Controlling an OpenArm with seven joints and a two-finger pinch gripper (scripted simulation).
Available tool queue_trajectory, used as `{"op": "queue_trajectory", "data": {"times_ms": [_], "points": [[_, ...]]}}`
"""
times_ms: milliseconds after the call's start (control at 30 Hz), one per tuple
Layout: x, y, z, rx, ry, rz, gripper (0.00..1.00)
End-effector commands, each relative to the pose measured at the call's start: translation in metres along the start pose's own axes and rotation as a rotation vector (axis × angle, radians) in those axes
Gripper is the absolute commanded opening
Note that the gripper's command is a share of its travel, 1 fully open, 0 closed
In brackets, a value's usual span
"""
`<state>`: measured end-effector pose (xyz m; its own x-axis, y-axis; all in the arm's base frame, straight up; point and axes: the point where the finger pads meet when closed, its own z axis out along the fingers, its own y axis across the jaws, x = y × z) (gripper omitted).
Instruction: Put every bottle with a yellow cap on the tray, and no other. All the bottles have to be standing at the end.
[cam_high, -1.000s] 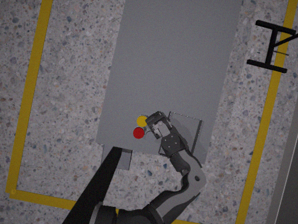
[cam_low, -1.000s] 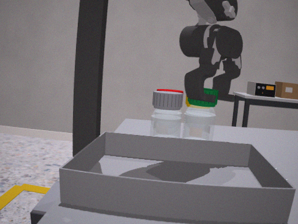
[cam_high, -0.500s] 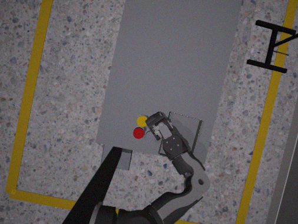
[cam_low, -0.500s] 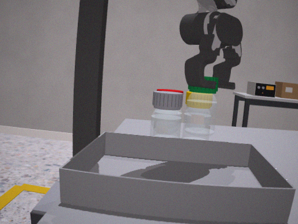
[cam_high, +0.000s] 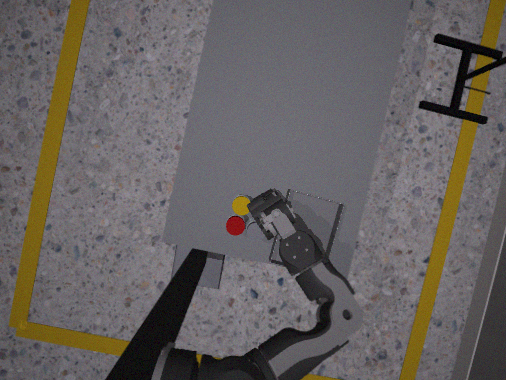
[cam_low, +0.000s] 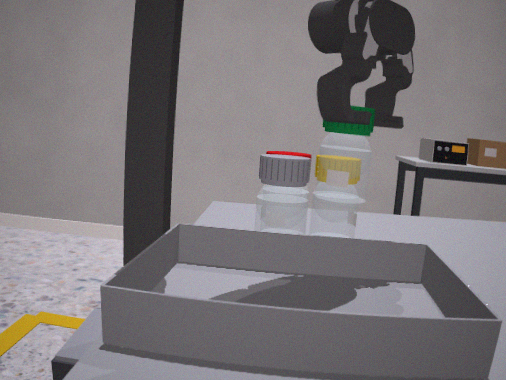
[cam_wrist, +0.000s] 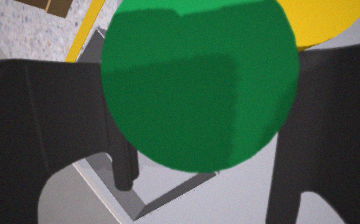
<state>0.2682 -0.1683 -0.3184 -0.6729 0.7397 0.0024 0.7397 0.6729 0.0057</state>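
My gripper (cam_low: 357, 116) is shut on the green cap (cam_low: 348, 126) of a clear bottle and holds it upright, lifted above the other bottles. In the wrist view the green cap (cam_wrist: 200, 85) fills the space between my fingers. A clear bottle with a yellow cap (cam_low: 338, 169) stands on the table just behind the tray, and its cap also shows in the top view (cam_high: 241, 205). Beside it stands a bottle with a red-topped grey cap (cam_low: 285, 169), which also shows in the top view (cam_high: 235, 225). The grey tray (cam_low: 300, 295) holds no bottles. From above, my gripper (cam_high: 267, 207) hides the green cap.
A dark post (cam_low: 150, 125) rises at the table's left near corner. The tray's walls (cam_high: 312, 222) lie right beside the two standing bottles. A side table with boxes (cam_low: 460, 155) stands far off at the right.
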Motion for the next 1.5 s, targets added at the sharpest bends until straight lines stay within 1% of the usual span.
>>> {"op": "queue_trajectory", "data": {"times_ms": [0,267,500,833,1200,1467], "points": [[-0.001,0.001,-0.007,-0.004,-0.002,0.002,0.0],[-0.001,0.001,-0.031,0.0,-0.001,0.004,0.0],[-0.001,0.001,-0.031,0.0,-0.001,0.004,0.0],[-0.001,0.001,-0.054,0.0,-0.001,0.004,0.0],[-0.002,0.003,-0.053,-0.002,-0.002,0.002,0.0],[-0.011,0.014,-0.053,-0.002,-0.002,0.002,0.0]]}}
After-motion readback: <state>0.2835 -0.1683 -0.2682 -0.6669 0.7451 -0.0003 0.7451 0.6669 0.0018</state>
